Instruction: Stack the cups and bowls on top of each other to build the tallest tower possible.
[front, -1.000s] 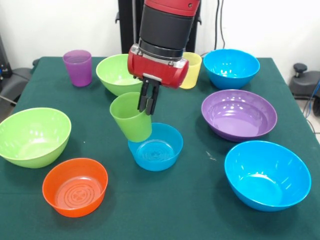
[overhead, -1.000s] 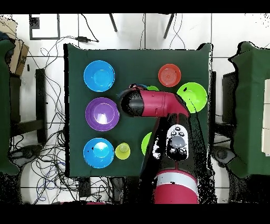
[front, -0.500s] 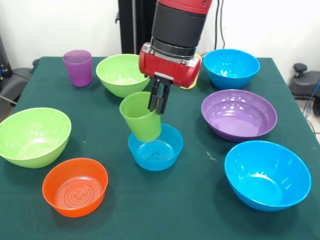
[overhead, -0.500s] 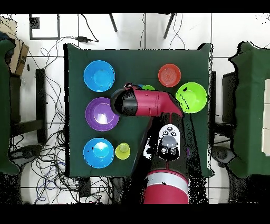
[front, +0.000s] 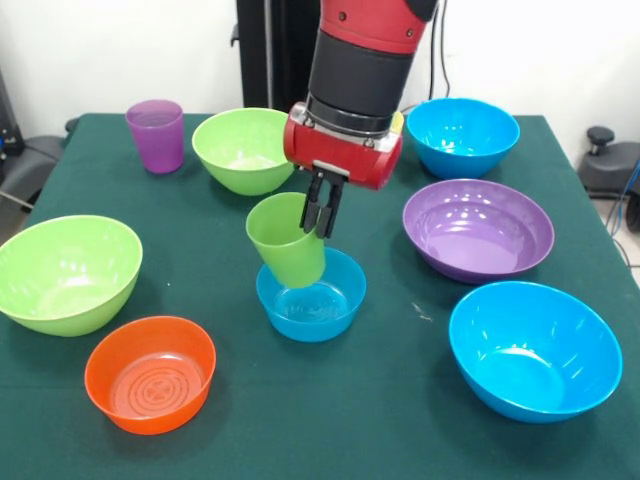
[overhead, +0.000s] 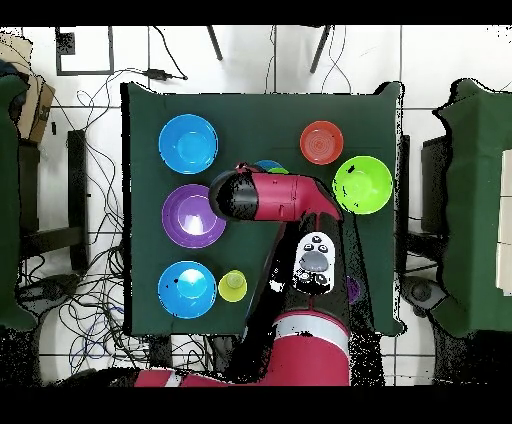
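Table's pretty crowded, honestly. The gripper (front: 320, 208) sits over the small blue bowl (front: 312, 296) mid-table, clamped on the tilted green cup (front: 287, 240), so that spot is taken. To its right the purple bowl (front: 478, 229) and a big blue bowl (front: 534, 349) stand close together. The left edge has a lime bowl (front: 67, 272) with the orange bowl (front: 151, 373) just beside it. Best open cloth is the strip between the small blue bowl and the purple one (the near edge between the orange and big blue bowls too).
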